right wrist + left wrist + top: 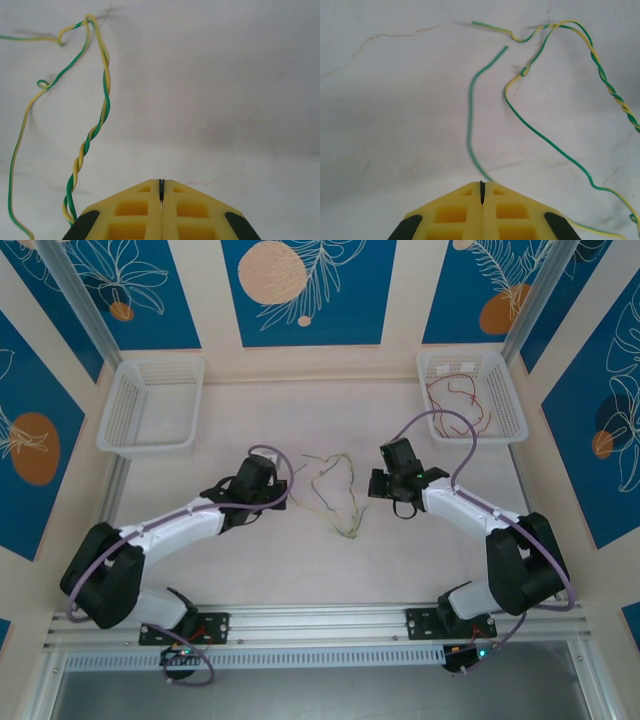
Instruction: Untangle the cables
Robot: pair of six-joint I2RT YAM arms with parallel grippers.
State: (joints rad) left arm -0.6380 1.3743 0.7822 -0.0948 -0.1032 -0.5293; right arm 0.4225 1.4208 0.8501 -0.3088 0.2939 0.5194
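left gripper (481, 186) jaws closed, green strand of cables (470, 110) meets tips, hold unclear | right gripper (161, 186) closed, empty, twisted pair lower left | overhead: red wires (462, 392) in upper-right basket (510, 400)

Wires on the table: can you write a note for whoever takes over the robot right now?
Left fingers: shut; a green wire runs up to their tip, grip unclear.
Right fingers: shut on nothing; the twisted part lies beside them.
Green and yellow wires: mid-table, between the arms. Red wires: in the right basket.
Done: red separated. Left: untwist green from yellow.
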